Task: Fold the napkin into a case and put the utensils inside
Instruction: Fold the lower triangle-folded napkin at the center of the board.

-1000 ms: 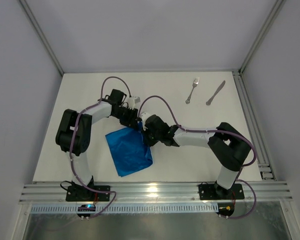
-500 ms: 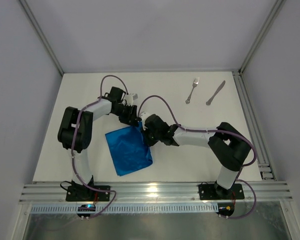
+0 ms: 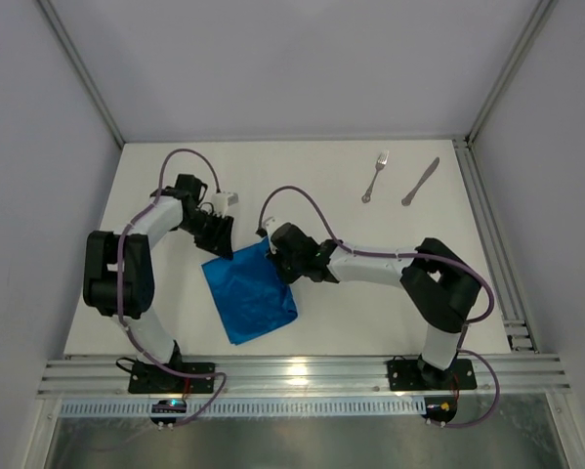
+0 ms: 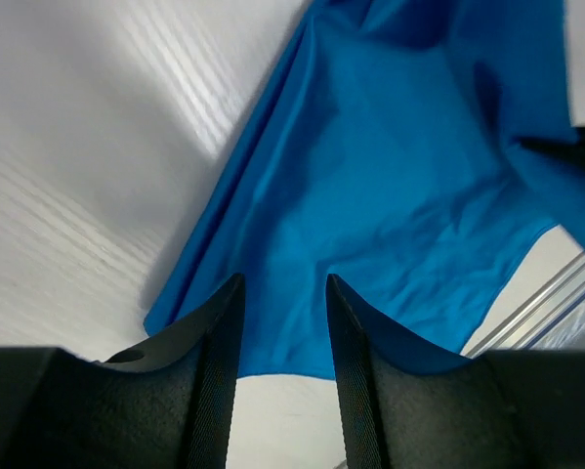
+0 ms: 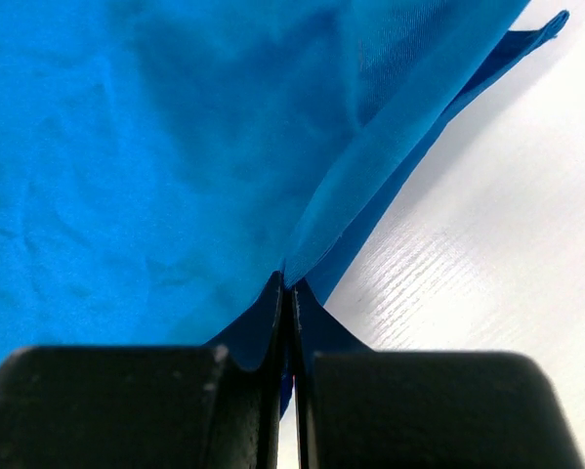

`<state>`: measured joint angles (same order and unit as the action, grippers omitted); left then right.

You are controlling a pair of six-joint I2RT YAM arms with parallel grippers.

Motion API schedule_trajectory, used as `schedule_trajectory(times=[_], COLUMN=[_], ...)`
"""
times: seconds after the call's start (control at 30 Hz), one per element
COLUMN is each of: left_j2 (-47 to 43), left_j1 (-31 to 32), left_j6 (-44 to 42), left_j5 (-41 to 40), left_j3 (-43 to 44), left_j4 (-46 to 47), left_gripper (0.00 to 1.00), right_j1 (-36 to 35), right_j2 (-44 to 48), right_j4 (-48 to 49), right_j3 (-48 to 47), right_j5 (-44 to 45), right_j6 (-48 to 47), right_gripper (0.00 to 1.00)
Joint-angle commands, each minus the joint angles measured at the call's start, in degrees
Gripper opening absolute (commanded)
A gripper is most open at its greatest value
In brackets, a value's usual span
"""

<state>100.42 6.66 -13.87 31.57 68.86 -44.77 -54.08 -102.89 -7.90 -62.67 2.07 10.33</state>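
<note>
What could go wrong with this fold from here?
1. Only the right end effector is shut on the napkin, pinching a folded edge at its very tips; a pull could slip the cloth free.
2. The left end effector stands open over the cloth, gripping nothing, so a one-sided pull may bunch the napkin rather than fold it squarely.

You've got one blue napkin. One fork, one knife, both well beyond napkin, off its far-right corner. Two grippers at napkin's edges: left gripper at far edge, right gripper at right edge.
</note>
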Motion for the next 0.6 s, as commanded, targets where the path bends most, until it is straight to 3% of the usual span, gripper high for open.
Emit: schedule_trajectory(times=[0.0,0.23,0.57], left_j2=[-0.2,-0.6,0.0], left_j1=[-0.2,-1.6,-1.6], left_j6=[-7.0,-7.6,-7.7], left_j5=[-4.7,-11.2,-7.1], left_j3=[-3.6,-6.7,-7.2], left_j4=[-4.4,1.1,2.0], left_gripper=[0.41,0.39,0.25], right_j1=[-2.0,-5.0,-9.8], right_j2=[-0.9,-3.1,-7.6], right_j4=[-2.6,-7.5,-12.6], right_j3=[-4.2,-8.3,-16.2], right_j5=[5.0,10.2,15.3], right_j6=[-1.9,-3.6,-7.1], right_gripper=[0.04,0.04,0.04])
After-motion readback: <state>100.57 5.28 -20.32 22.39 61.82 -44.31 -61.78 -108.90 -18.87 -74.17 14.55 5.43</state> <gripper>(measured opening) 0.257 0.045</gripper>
